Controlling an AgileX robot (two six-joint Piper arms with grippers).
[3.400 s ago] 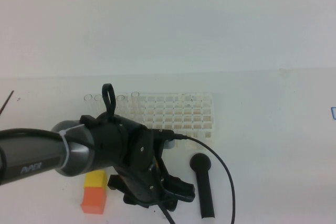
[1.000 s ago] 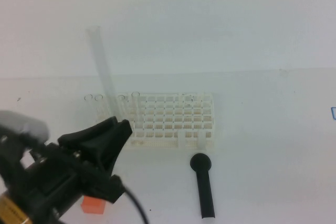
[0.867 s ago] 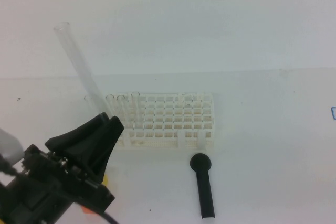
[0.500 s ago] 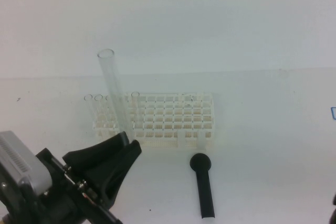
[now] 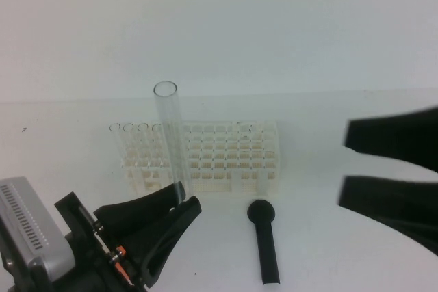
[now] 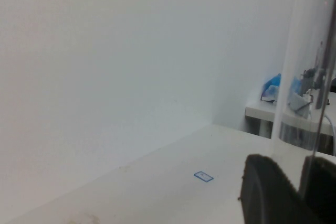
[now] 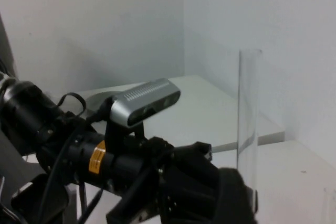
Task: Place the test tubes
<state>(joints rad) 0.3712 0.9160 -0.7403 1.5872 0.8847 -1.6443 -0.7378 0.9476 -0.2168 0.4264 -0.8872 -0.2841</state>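
Tube (image 5: 171, 143) upright in left pincer (image 5: 183, 200), front-left; right pincer (image 5: 344, 167) spread, right edge

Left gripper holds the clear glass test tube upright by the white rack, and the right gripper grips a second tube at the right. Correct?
Not quite. The high view shows the right gripper at the right open and empty, holding no tube. The rest stands: the left gripper holds the clear glass test tube upright by the white plastic rack.

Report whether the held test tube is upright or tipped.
Upright: test tube stands near vertical in the left gripper, low left; right gripper open, at right.
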